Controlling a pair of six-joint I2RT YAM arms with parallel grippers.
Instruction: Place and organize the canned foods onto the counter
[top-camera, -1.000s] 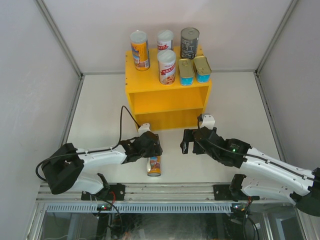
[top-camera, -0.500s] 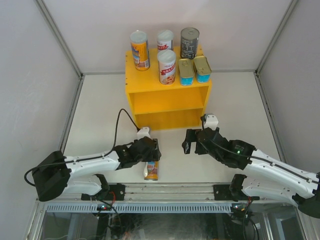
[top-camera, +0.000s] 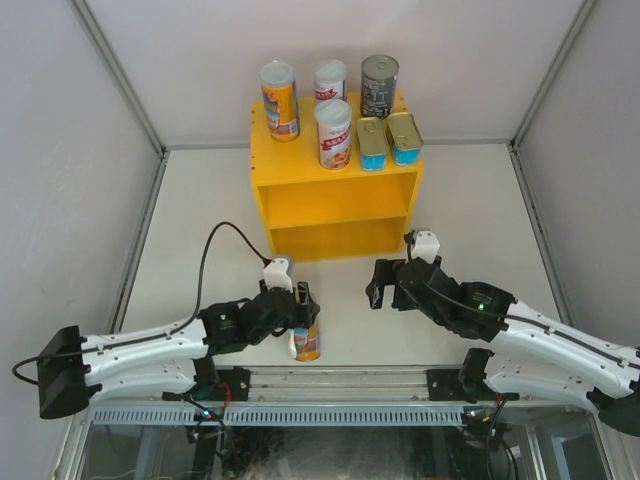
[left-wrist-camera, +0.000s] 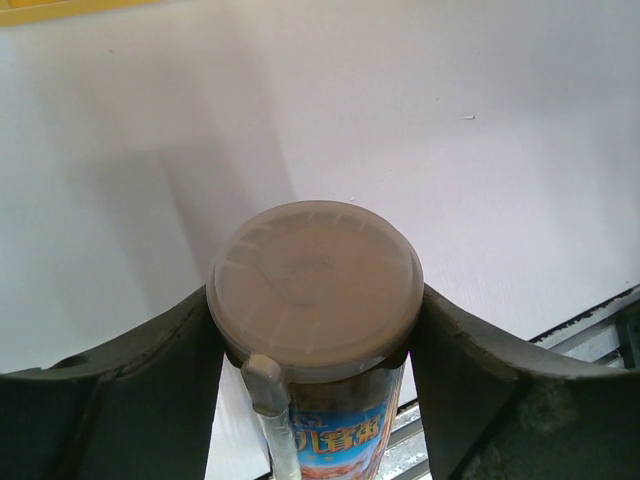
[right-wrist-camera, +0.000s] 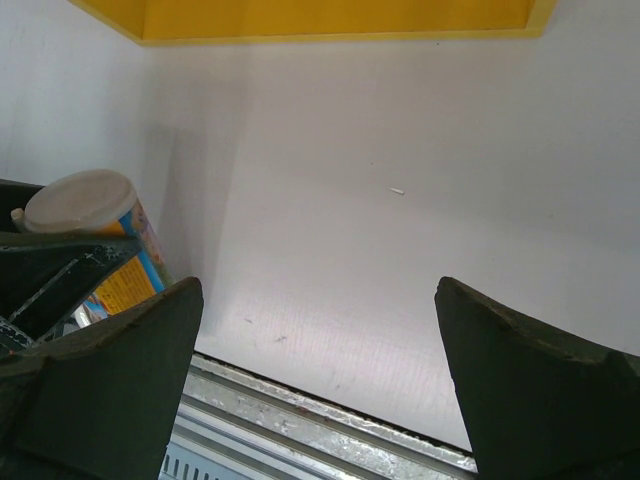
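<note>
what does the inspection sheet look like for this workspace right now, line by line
surface: white table, no spills seen
job's things: yellow counter top holds orange-blue can, two white-red cans, dark grey can, two teal tins; spoon can off it, near the table's front edge
clutter: nothing seen
grippers: left tool shut on spoon can; right tool open, empty
cables: black cable loops over table from left arm
surroundings: white walls, metal rail

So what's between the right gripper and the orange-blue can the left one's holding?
Nothing but a bare stretch of white table separates the open right gripper from the orange-blue can clamped in the left gripper. The top external view shows this.
</note>
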